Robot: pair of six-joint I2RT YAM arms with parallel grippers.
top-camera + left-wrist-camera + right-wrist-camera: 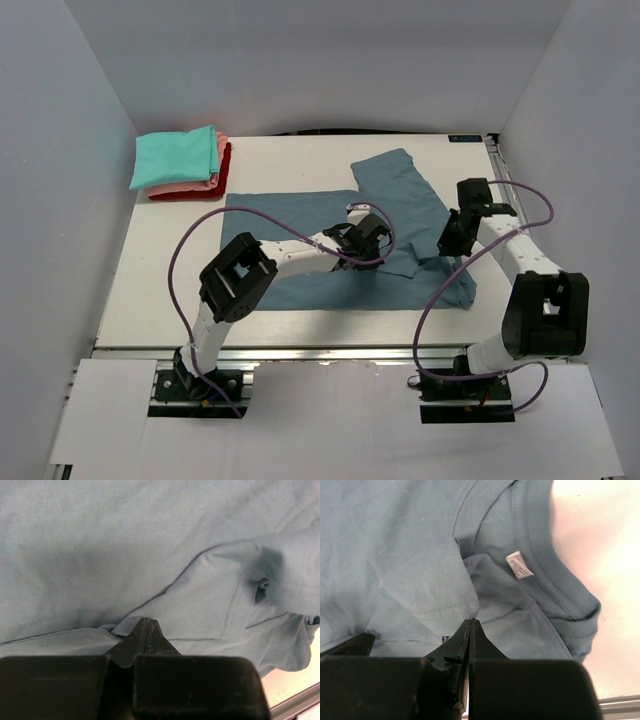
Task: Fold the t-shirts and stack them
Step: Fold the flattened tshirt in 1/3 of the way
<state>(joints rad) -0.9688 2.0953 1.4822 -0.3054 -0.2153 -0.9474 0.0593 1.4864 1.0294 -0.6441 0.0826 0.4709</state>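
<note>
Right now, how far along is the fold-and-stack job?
Done: the teal shirt, salmon-pink shirt and red shirt lie folded in a stack at the table's far left corner. In hand: the slate-blue shirt is mostly spread out, bunched on its right side; the left gripper and right gripper each look shut on a pinch of its cloth. Left: finish folding it and add it to the stack.

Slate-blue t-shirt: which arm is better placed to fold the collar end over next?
Right, likely. The right pincer is shut beside the collar of the slate-blue t-shirt, the white neck tag just ahead. The left pincer is shut on a fold mid-shirt, farther from the collar.
</note>
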